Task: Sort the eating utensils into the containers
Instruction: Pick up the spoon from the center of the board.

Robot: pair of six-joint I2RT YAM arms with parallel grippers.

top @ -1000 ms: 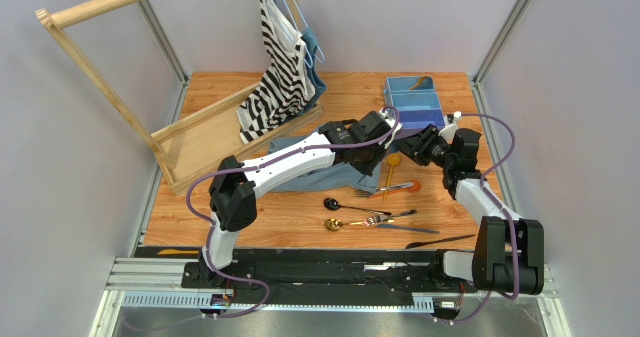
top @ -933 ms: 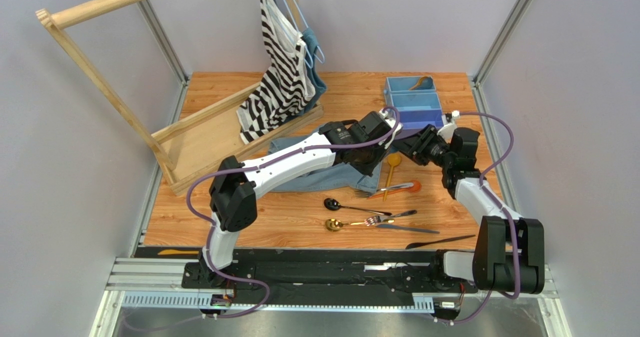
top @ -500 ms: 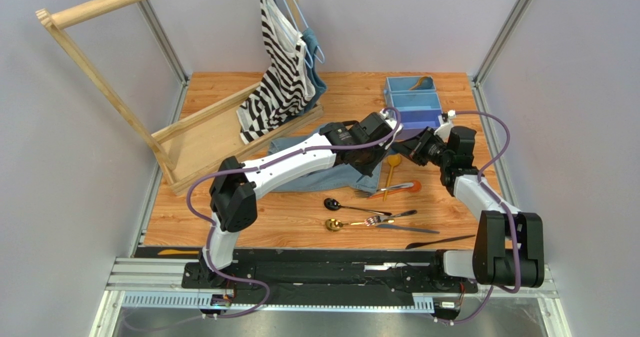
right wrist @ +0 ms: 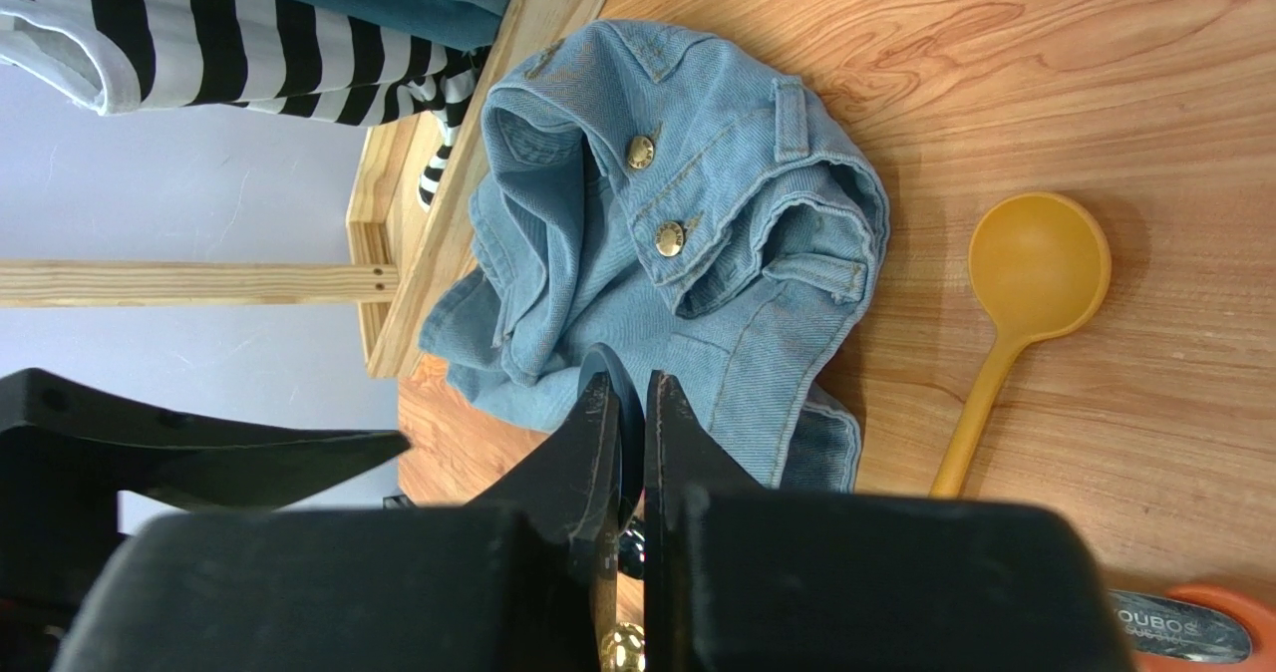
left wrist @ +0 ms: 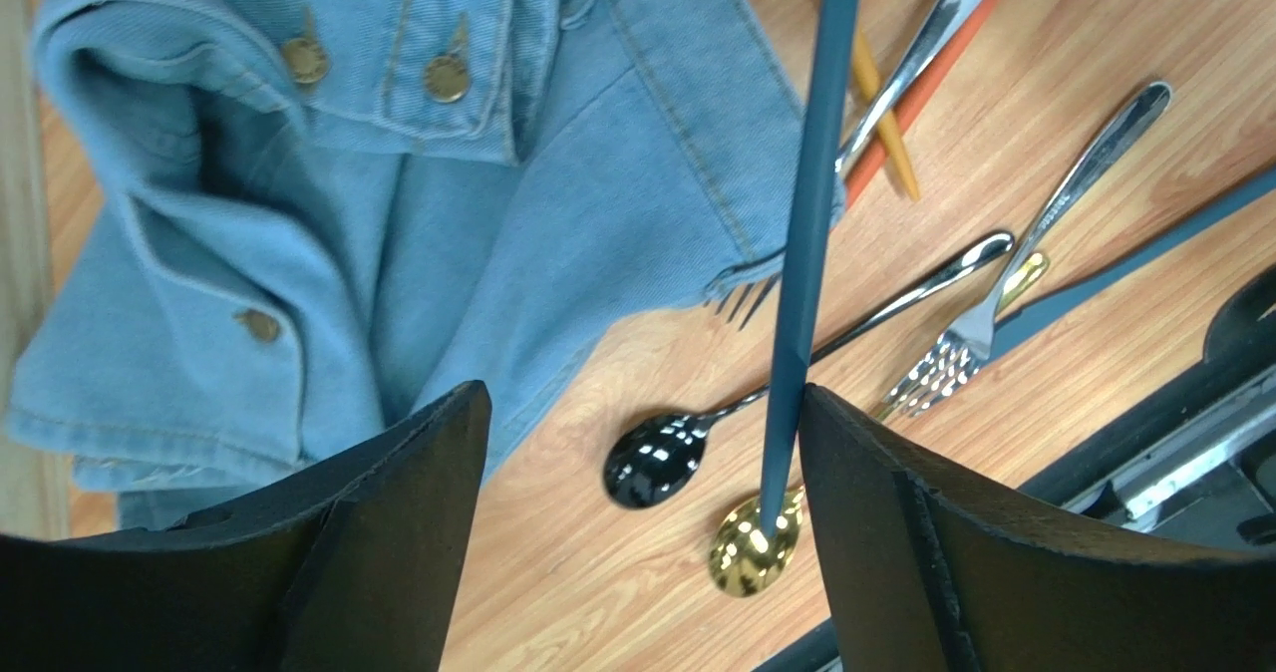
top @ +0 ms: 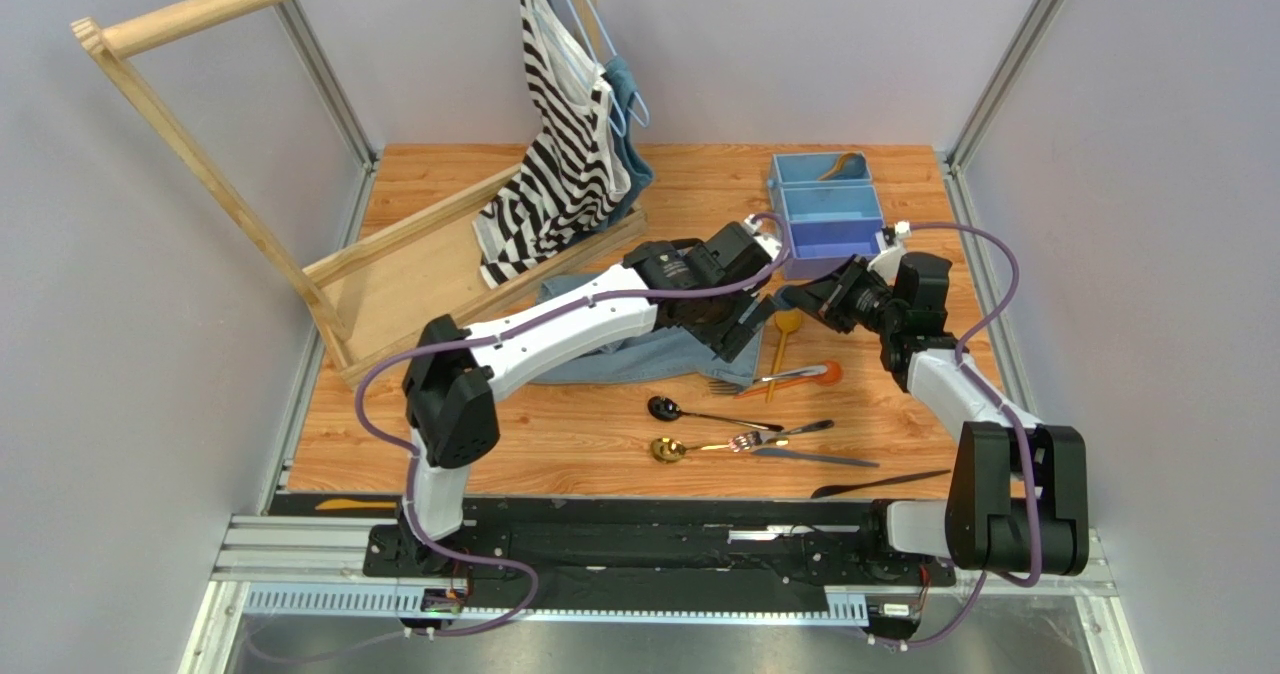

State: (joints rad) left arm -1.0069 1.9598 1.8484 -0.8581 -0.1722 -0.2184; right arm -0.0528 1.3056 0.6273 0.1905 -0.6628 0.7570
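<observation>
My right gripper (right wrist: 631, 384) is shut on a dark blue spoon (right wrist: 611, 355), whose handle (left wrist: 809, 224) runs down between the wide-open jaws of my left gripper (left wrist: 641, 403) without being pinched. The two grippers meet over the table just in front of the light blue container tray (top: 824, 209), which has a brown utensil (top: 845, 167) in its far compartment. A yellow spoon (right wrist: 1037, 261), an orange spoon (top: 812, 377), a black spoon (left wrist: 659, 460), a gold spoon (left wrist: 742, 550), silver forks (left wrist: 959, 351) and a dark knife (top: 879, 482) lie on the wood.
A crumpled denim jacket (top: 646, 344) lies under the left arm, beside the loose cutlery. A wooden rack (top: 376, 277) stands at the left, with a striped top (top: 564, 134) hanging on a hanger from it. Another utensil (top: 343, 506) lies at the near left edge.
The right jaws closed on the blue spoon, then the left jaws sprang open and let go of it. The left arm drew back a little to the left.
</observation>
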